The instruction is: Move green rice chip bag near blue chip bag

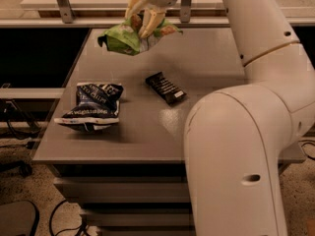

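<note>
I see my arm point(261, 48) arching from the right foreground over the table point(211, 58), wrist pointing down. The gripper point(141, 19) pinches the green rice chip bag point(119, 39) above the far-left part, well apart from the blue chip bag point(93, 104) near the left edge.

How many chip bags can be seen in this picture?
2. The green rice chip bag hangs from the gripper, above the table's far side; the blue chip bag lies near its left edge. The arm may hide more.
</note>
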